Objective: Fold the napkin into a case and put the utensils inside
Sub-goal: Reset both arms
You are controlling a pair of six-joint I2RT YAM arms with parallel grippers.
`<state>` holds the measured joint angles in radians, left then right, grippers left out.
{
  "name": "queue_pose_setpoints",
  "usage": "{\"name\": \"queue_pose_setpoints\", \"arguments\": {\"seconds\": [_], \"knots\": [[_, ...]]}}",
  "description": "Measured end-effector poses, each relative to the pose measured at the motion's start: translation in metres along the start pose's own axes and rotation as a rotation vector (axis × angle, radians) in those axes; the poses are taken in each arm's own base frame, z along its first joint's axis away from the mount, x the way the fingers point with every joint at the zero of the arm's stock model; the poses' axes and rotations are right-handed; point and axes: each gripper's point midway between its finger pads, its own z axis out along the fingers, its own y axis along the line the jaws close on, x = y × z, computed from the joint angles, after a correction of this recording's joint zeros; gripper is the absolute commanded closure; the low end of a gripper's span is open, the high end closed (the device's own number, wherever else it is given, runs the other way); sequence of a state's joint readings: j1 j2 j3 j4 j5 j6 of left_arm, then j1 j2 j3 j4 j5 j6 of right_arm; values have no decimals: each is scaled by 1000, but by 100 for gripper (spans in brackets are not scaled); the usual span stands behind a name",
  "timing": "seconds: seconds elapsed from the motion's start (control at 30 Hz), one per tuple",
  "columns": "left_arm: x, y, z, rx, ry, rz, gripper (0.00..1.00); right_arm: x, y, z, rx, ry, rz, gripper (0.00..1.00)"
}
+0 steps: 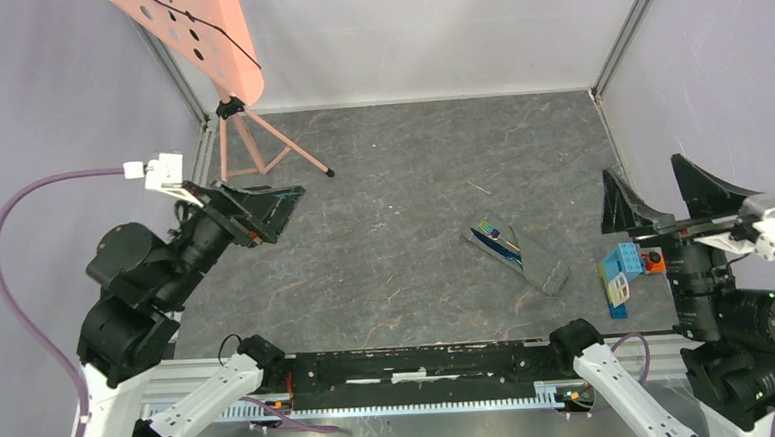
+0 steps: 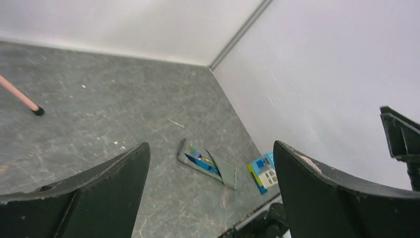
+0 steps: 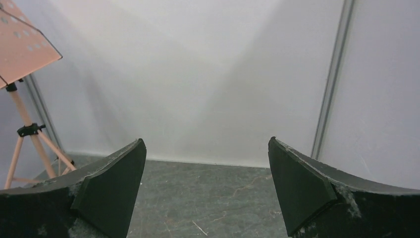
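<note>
The napkin lies folded as a narrow dark grey case on the slate surface, right of centre, set diagonally. The utensils, with blue, green and yellow handles, stick out of its upper left end. The left wrist view shows the same case with the utensils tucked in it, far ahead between the fingers. My left gripper hangs open at the left, well away from the case. My right gripper is open at the right edge, raised, holding nothing; its wrist view shows only wall and floor between the fingers.
A chunky blue-and-white block with an orange part sits right of the case, close to the right arm. A pink music stand stands at the back left, its legs on the floor. White walls close in the back and right sides.
</note>
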<state>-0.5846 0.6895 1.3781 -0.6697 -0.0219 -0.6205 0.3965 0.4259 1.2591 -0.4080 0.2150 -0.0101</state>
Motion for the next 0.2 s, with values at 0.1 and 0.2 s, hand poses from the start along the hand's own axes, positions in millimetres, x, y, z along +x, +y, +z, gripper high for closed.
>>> {"name": "queue_pose_setpoints", "arguments": {"seconds": [0.1, 0.2], "knots": [[-14, 2, -13, -19, -55, 17, 0, -5, -8, -9, 37, -27, 18, 2], [-22, 3, -24, -32, -90, 30, 0, -12, -12, -11, 63, -52, 48, 2]]}}
